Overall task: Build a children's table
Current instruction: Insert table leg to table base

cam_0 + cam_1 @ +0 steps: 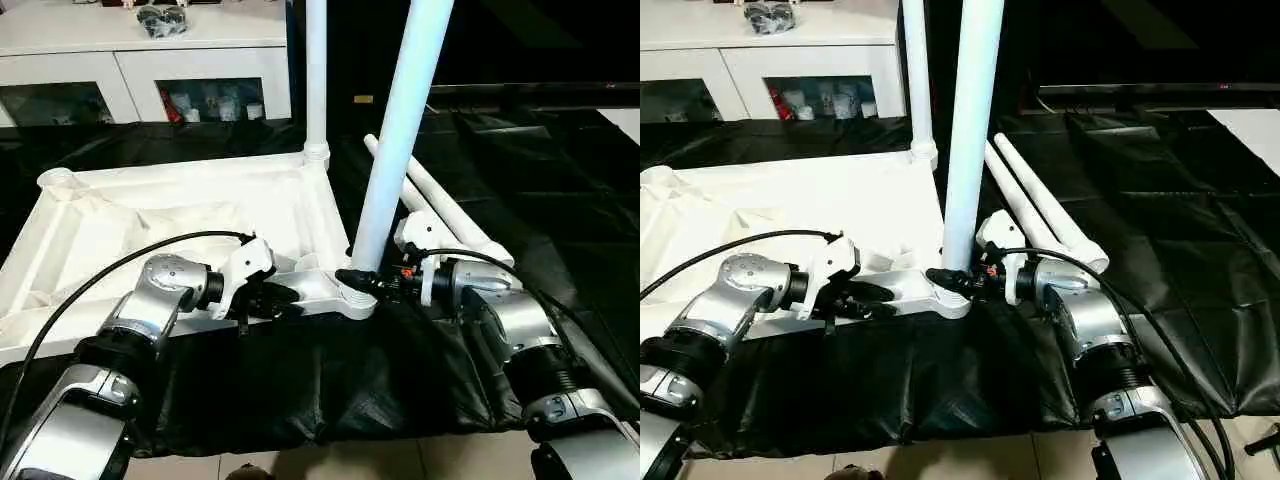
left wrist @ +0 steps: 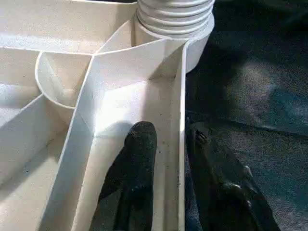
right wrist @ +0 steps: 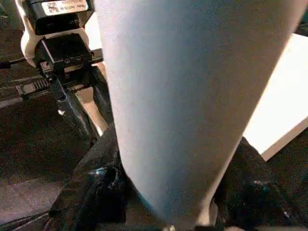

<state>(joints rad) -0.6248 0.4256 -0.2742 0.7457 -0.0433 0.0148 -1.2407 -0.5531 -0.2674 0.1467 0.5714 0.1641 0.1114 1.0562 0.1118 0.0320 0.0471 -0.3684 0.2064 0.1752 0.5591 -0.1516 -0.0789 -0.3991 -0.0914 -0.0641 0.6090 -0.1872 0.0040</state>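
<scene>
The right gripper (image 1: 352, 278) is seen clamped around the base of an upright white tube leg (image 1: 400, 130), one black finger on either side of the tube just above the near corner socket (image 1: 355, 297) of the children's table (image 1: 180, 235). The left gripper (image 1: 283, 297) is set astride the table's near rim (image 2: 182, 120); one finger (image 2: 137, 159) lies inside the ribbed channel and the other outside against the black cloth (image 1: 330, 385), the two drawn close about the thin wall, though whether the wall is actually pinched cannot be told.

The table is laid upside down, its ribbed underside turned up, on the black cloth that covers a raised work table. A second leg (image 1: 316, 75) is seen standing upright in the far corner socket beyond the first. Two more legs (image 1: 1040, 205) are laid side by side on the cloth just to the right of the table, close behind the right gripper.

Silver forearms are seen reaching in from both lower corners, a black cable looped over each. A white glass-doored cabinet (image 1: 140, 75) is seen along the back wall, behind the cloth.
</scene>
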